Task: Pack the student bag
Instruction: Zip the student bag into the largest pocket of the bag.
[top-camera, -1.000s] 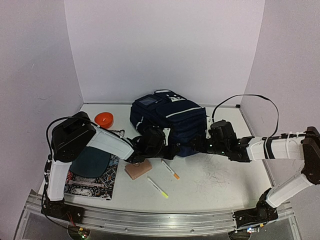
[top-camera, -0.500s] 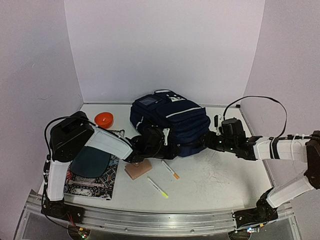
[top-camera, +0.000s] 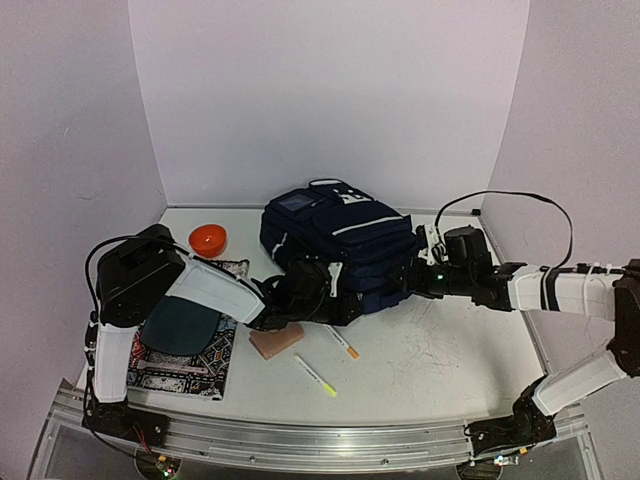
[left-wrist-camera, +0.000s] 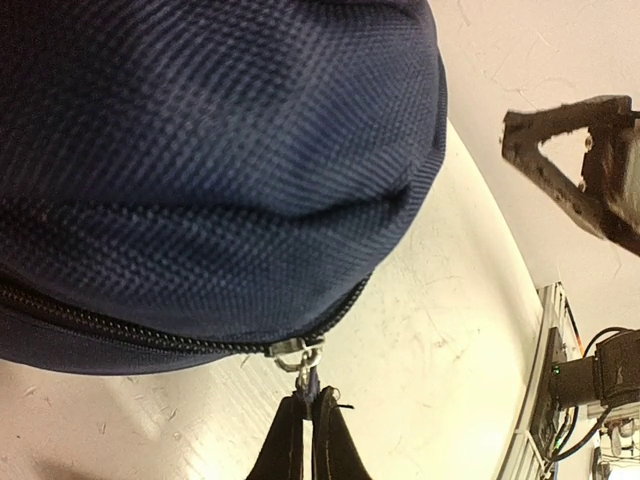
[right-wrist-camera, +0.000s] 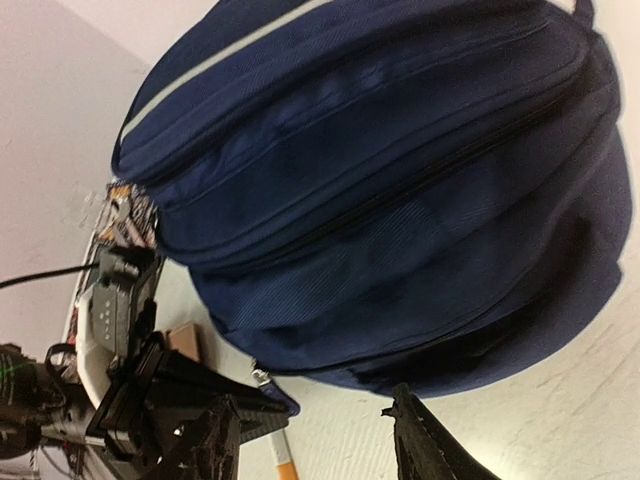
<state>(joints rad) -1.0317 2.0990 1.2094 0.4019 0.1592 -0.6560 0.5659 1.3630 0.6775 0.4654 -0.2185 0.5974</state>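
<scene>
You are only beginning the packing: the student bag (top-camera: 340, 240) is lying at the back middle of the desk (top-camera: 430, 350). Your left tool (left-wrist-camera: 305, 415) is pinching fully together on the zipper pull (left-wrist-camera: 303, 362) at the bag's near edge, where the zip is looking closed as far as the wrist view shows. Your right tool (right-wrist-camera: 315, 440) is hanging about half open just beside the bag's right near side, gripping nothing. The likely contents are all lying outside the bag: the orange-tipped pen (top-camera: 341, 340), yellow-green pen (top-camera: 316, 376), tan block (top-camera: 275, 340), patterned notebook (top-camera: 190, 370), dark pouch (top-camera: 180, 322) and orange bowl (top-camera: 208, 238), so unzipping and loading are both remaining.
</scene>
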